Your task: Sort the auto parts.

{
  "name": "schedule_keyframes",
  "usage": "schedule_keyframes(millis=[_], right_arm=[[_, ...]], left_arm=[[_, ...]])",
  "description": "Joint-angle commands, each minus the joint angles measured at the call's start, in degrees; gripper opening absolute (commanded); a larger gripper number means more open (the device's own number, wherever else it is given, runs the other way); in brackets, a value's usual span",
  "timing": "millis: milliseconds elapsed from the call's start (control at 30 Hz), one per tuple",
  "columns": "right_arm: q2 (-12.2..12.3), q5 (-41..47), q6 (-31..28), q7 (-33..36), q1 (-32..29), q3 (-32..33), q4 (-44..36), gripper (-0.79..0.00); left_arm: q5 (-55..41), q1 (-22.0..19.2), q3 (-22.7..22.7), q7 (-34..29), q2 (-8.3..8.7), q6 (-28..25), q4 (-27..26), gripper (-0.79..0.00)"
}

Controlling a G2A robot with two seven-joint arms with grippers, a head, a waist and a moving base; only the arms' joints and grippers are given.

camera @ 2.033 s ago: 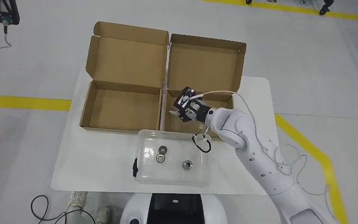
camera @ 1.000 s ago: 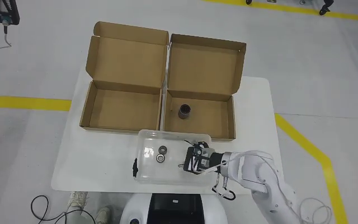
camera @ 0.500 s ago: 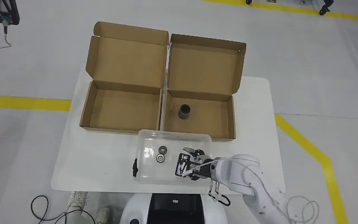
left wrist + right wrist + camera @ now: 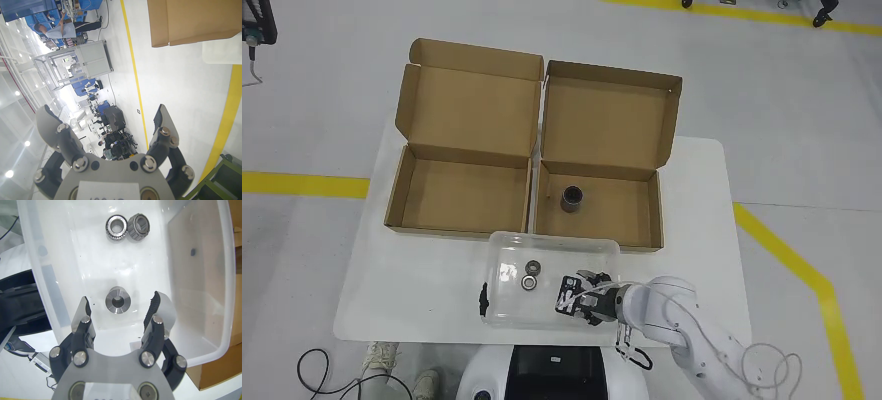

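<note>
**Top and wrist views, one moment.** My right gripper [image 4: 121,304] hangs inside the clear bin [image 4: 226,279], which sits at the near edge of the table [image 4: 412,285]. Its jaws are spread wide and grasp nothing. The steel bushing [image 4: 118,302] stands on the bin floor directly between my two fingertips, bore facing up. It is apart from both pads (bare bin floor shows on either side of it). From above, my own wrist and fingers cover this bushing, so its place is read from the right wrist view.

Farther along the bin floor lie a bright bearing [image 4: 115,230] and a darker bearing [image 4: 139,227], side by side. I cannot tell whether they touch or only nearly touch. A small dark mark on or behind the bin's side wall is too small to identify.

Beyond the bin stand two open boxes, side by side, with their lids folded back. These are the left cardboard box [image 4: 457,195] and the right cardboard box [image 4: 617,215]. The right one holds a dark ring-shaped part [image 4: 571,199], upright, toward the side shared with its neighbour. A small black object [image 4: 483,297] sits against the bin's outer end on my left, and its nature cannot be made out.

My left gripper [image 4: 104,117] is off the table, jaws released and empty, facing the workshop floor. In its wrist view a box flap and a corner of the table are cut off at the frame's edge.
</note>
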Motion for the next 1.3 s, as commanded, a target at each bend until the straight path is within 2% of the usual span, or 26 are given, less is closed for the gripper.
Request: schedule_keyframes(millis=[0,333,433,500,567,600,700,733,967,1267], right_arm=[[0.0,-0.2,0.6,0.1,0.4,-0.5,0.6,-0.2],[-0.3,-1.3,2.3,0.4,2.3,-2.9,3.2,-0.231],[-0.5,-1.2,2.5,0.5,3.0,-3.7,3.9,-0.28],[-0.6,-1.1,2.7,0.7,3.6,-4.3,4.4,-0.4],[-0.7,-1.1,2.8,0.8,4.0,-4.8,4.9,-0.443],[-0.7,-1.1,3.0,0.9,4.2,-5.0,5.2,-0.489],[-0.8,-1.1,3.2,1.1,4.7,-5.5,5.8,-0.76],[-0.8,-1.0,3.2,1.1,4.8,-5.6,6.0,-0.785],[-0.7,-0.4,2.9,-0.1,5.2,-5.7,5.1,-0.785],[0.2,1.7,-0.2,-7.7,4.6,-2.4,-0.7,-0.785]], left_arm=[[0.0,0.0,0.0,0.0,0.0,0.0,0.0,0.0],[0.0,0.0,0.0,0.0,0.0,0.0,0.0,0.0],[0.0,0.0,0.0,0.0,0.0,0.0,0.0,0.0],[0.0,0.0,0.0,0.0,0.0,0.0,0.0,0.0],[0.0,0.0,0.0,0.0,0.0,0.0,0.0,0.0],[0.0,0.0,0.0,0.0,0.0,0.0,0.0,0.0],[0.0,0.0,0.0,0.0,0.0,0.0,0.0,0.0],[0.0,0.0,0.0,0.0,0.0,0.0,0.0,0.0],[0.0,0.0,0.0,0.0,0.0,0.0,0.0,0.0],[0.0,0.0,0.0,0.0,0.0,0.0,0.0,0.0]])
